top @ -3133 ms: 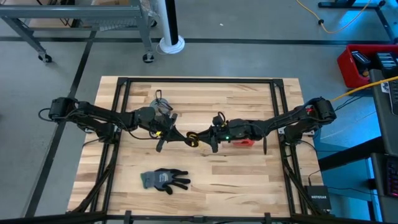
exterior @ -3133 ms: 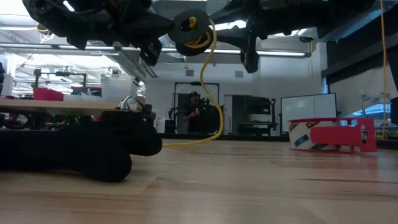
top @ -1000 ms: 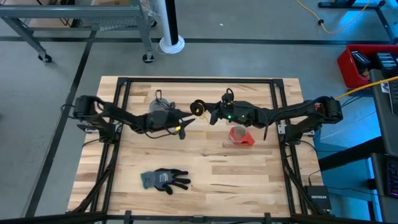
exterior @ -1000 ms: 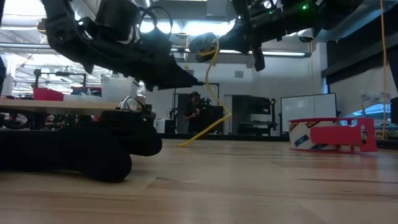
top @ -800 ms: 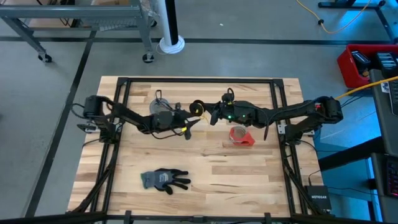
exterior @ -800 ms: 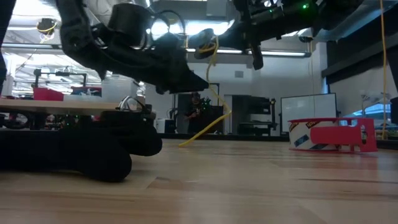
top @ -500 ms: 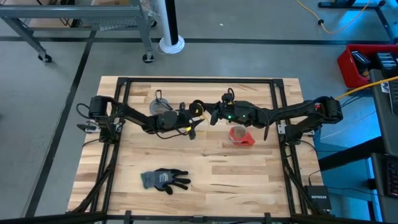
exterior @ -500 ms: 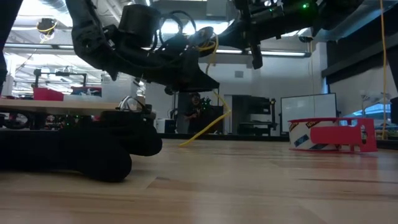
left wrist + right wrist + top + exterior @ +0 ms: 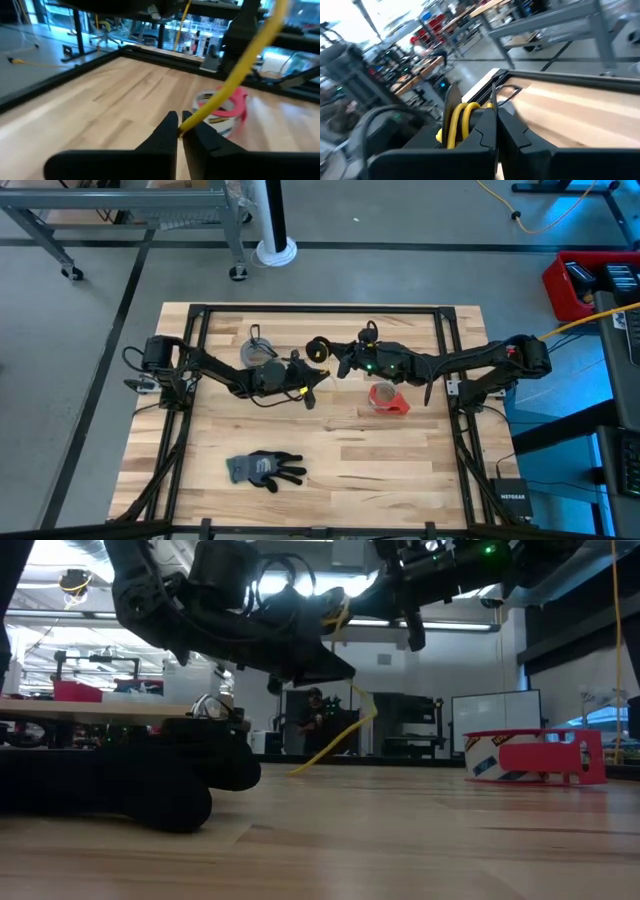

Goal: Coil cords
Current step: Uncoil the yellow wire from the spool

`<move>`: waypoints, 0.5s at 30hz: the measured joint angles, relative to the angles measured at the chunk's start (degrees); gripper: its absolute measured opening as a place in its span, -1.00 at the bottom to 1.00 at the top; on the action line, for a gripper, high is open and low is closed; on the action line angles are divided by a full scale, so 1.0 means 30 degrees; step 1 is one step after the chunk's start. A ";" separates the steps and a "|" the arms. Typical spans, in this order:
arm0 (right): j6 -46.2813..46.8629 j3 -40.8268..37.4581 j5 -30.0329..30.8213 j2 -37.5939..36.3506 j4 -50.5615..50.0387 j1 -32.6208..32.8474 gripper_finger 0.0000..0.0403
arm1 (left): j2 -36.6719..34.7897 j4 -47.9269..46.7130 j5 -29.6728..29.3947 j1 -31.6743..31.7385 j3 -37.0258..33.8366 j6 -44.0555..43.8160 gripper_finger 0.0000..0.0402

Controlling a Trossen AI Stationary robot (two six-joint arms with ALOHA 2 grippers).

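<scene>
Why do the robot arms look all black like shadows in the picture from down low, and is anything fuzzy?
Low view: bright ceiling lights sit behind the arms, so they show as dark shapes, and the near black glove is blurry. Right wrist view: the room behind is smeared, though the yellow cord in the right pincer looks clear. Left wrist view: the red tape roll looks soft.

Small dark box [image 9: 511, 500] at the lower right of the high view, beside the table, white lettering reading NETGEAR, red tape roll [image 9: 535, 757] at the right of the low view, printed marks on its white band too small to read
</scene>
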 joint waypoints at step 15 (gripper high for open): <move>0.0255 0.0005 -0.0983 -0.0063 -0.2887 -0.0036 -1.00 | -0.0852 -0.0557 0.3276 -0.0303 0.2060 -0.1004 -0.98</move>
